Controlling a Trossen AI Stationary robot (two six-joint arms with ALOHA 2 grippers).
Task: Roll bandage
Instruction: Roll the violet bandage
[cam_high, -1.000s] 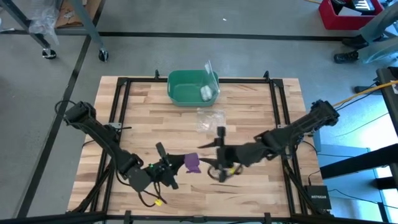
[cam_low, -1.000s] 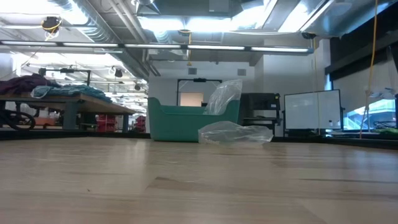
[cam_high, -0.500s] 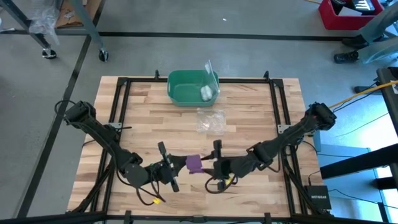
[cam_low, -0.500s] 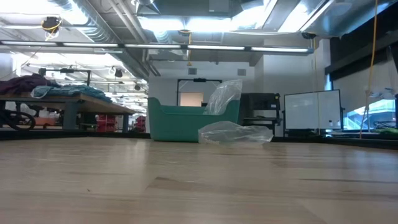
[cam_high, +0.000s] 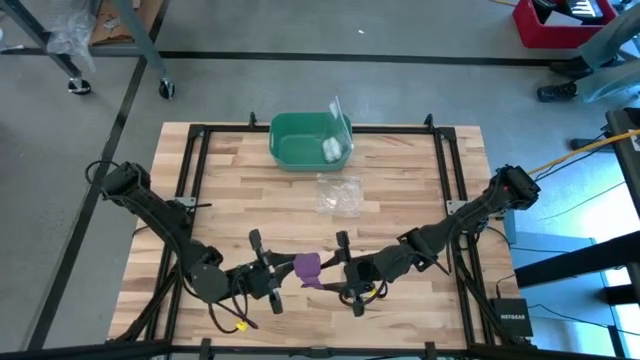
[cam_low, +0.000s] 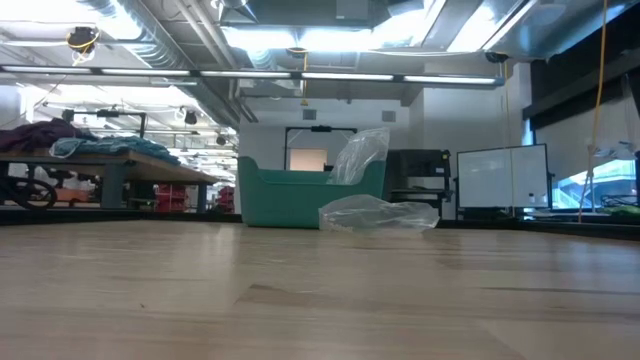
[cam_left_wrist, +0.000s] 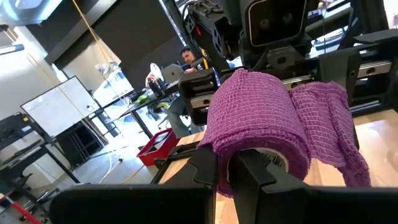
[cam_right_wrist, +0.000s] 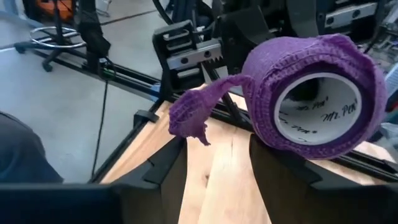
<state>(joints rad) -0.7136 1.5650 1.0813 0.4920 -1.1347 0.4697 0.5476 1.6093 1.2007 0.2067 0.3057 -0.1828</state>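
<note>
Purple bandage (cam_high: 308, 266) almost fully wound into a compact roll on a white printed core, held up off the bench (cam_high: 400, 180) near its front edge, midway between both arms. Loose tail of the strip hanging off one side of the roll, frayed end dangling free in the right wrist view (cam_right_wrist: 189, 115). Left claw (cam_left_wrist: 227, 174) clenched on the roll, fingers pinching the fabric wall at one end. Right claw (cam_right_wrist: 214, 165) half released, fingers standing apart just beside the open end of the core, touching nothing visible. Step in hand judged as winding on the last loose tail. Best done by keeping the left grip firm on the wall so the core does not slip out, catching the tail close to the roll rather than at the frayed tip, pulling it snug and pressing it flat along the wound layers so it clings. Risk: tugging too hard could twist the roll out of the pinch or unwind a layer; tail edge should stay lined up with the roll edge. Elsewhere: green bin (cam_high: 300, 145) with a small white roll (cam_high: 330, 150) at the far side, crumpled clear plastic bag (cam_high: 338, 192) just in front of it, both well apart from the work
</note>
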